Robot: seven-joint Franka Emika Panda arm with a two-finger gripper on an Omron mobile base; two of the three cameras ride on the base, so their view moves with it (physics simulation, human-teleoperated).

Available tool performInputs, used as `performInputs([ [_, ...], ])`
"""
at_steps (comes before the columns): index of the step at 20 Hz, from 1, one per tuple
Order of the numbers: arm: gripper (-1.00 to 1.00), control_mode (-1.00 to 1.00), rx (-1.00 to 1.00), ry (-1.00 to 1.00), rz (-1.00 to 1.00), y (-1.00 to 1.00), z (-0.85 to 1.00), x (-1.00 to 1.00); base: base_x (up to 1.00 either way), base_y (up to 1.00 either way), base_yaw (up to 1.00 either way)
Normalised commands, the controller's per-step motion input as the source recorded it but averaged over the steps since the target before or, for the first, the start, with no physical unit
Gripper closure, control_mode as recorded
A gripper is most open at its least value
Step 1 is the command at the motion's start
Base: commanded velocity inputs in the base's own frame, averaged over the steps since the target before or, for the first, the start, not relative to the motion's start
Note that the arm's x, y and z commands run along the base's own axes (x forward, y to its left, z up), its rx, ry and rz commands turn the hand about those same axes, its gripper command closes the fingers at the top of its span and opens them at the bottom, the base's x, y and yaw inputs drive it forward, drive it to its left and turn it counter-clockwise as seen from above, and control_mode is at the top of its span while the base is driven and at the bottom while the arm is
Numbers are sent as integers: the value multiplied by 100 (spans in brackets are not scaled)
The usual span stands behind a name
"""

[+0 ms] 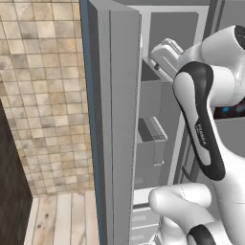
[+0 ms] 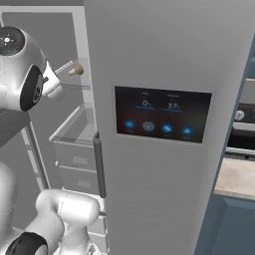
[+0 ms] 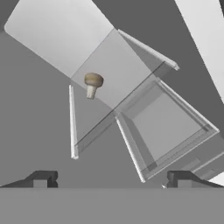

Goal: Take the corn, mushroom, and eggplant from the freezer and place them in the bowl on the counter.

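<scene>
A tan tiled wall [image 1: 43, 95] and a wood-plank floor [image 1: 62, 217] are showing to the left of the freezer [image 1: 158, 110] in the left base view, where the narrow grey freezer door [image 1: 117, 129] is standing open, edge-on to the camera. Grey door bins [image 1: 152, 143] are sitting one above the other just beyond the door edge. In the right base view, a second grey refrigerator door [image 2: 164, 189] is standing closed in front, carrying a dark touch panel [image 2: 162, 115] with blue icons and a dark vertical handle [image 2: 99, 164] along its left edge. The beige counter [image 2: 238, 178] is lying at the right edge of that view, over a dark blue cabinet [image 2: 234, 226].

The mushroom [image 3: 92, 84] is resting on a transparent inner shelf [image 3: 109, 83] of the freezer, cap uppermost in the hand view; in the right base view it is appearing as a small tan lump [image 2: 75, 69] on the upper shelf, above the transparent drawers [image 2: 77, 144].

The white arm [image 1: 210, 95] is reaching into the freezer opening. The gripper [image 3: 111, 179] is hanging in front of the shelf, well apart from the mushroom, with its jaws spread wide and nothing between them. Its two dark fingertips [image 3: 41, 178] are sitting far apart at the bottom of the hand view
</scene>
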Motion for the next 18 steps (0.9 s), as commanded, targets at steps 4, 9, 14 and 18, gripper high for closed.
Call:
performInputs([
  [4, -100, -100, -2, 2, 0, 2, -4, 49, 0, 0, 0],
  [9, -100, -100, -3, 0, 0, 7, -8, 39, 0, 0, 0],
  [14, -100, -100, 0, 0, 0, 3, -15, 39, 0, 0, 0],
  [18, -100, -100, 0, 0, 0, 0, -12, 47, 0, 0, 0],
])
